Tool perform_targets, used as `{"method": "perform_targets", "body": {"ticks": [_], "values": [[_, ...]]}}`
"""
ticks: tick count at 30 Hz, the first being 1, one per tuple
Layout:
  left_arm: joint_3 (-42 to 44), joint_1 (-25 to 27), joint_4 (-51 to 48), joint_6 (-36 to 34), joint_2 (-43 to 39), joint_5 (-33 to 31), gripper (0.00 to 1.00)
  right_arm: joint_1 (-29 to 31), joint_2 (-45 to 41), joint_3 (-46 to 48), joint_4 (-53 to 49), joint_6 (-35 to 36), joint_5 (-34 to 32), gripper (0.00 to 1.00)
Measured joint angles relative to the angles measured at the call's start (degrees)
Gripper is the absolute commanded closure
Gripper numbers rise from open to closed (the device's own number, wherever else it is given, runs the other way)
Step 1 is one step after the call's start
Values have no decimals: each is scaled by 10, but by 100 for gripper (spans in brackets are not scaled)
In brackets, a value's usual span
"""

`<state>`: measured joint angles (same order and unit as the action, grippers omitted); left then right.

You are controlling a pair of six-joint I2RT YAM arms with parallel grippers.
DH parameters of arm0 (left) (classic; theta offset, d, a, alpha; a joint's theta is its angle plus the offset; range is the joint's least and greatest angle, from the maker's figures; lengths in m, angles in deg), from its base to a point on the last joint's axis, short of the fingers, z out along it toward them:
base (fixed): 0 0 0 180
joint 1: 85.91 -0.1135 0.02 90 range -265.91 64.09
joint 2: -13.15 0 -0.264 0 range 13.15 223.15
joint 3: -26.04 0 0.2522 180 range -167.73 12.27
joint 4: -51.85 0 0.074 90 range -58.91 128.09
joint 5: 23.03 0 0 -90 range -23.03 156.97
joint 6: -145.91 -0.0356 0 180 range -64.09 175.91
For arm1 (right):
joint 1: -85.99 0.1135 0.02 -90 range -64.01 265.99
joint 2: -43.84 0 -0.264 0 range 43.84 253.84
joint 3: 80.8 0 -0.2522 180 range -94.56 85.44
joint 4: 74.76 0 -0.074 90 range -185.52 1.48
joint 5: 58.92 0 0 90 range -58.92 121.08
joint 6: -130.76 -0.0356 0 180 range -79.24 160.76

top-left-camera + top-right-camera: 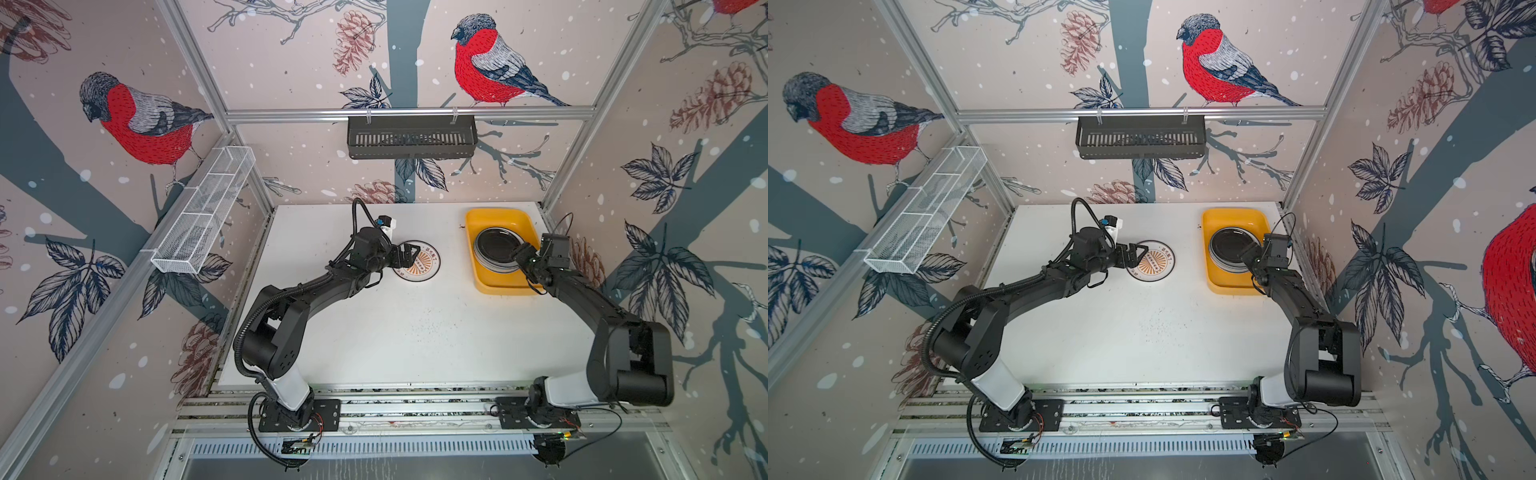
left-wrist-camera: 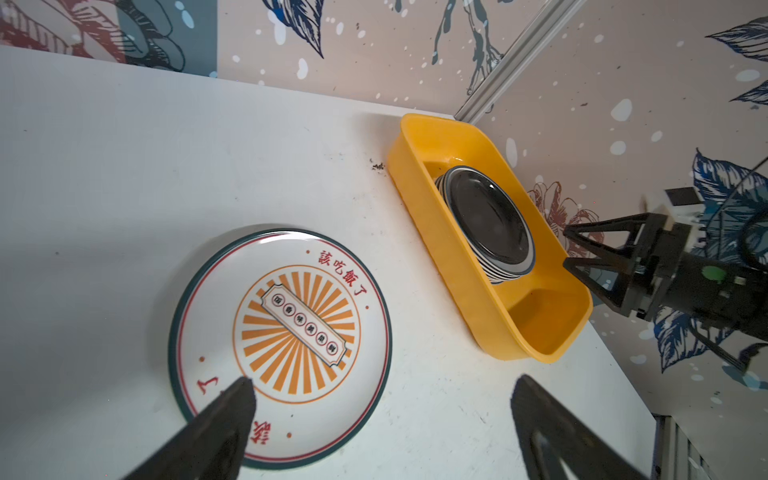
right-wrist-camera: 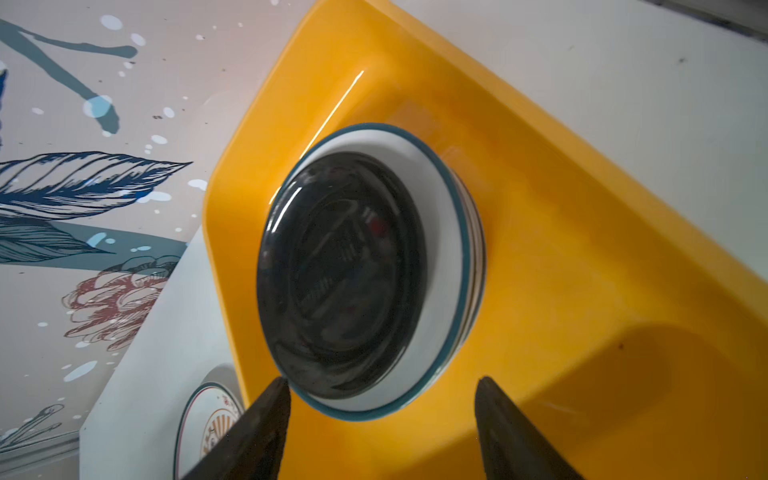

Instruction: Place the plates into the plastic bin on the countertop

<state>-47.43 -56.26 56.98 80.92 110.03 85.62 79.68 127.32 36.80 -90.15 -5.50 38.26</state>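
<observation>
The yellow-orange plastic bin [image 1: 500, 284] stands at the back right of the white countertop [image 1: 395, 332]. Inside it is a stack of plates with a black plate [image 1: 496, 247] on top; the right wrist view shows a white, teal-rimmed plate [image 3: 440, 291] right under the black plate [image 3: 340, 274]. My right gripper [image 3: 383, 380] hangs open over the stack's near rim, holding nothing. One sunburst plate [image 2: 291, 324] lies flat mid-table. My left gripper [image 2: 384, 381] is wide open well above its edge, one finger over the plate, the other over bare table.
A black slotted basket [image 1: 411, 137] hangs on the back rail. A white wire rack [image 1: 203, 212] runs along the left wall. Aluminium framing [image 1: 415, 399] carries both arm bases at the front. The bin [image 1: 1229, 284] sits close to the right wall.
</observation>
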Motion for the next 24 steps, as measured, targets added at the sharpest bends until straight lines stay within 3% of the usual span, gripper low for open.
{"method": "perform_targets", "body": {"ticks": [9,24], "values": [[-6,8,-1,-9,11,5,4,-30,57,-14,17,15,36,39],[-9,1,-6,-9,45,-14,4,-27,92,-41,51,27,50,48]]}}
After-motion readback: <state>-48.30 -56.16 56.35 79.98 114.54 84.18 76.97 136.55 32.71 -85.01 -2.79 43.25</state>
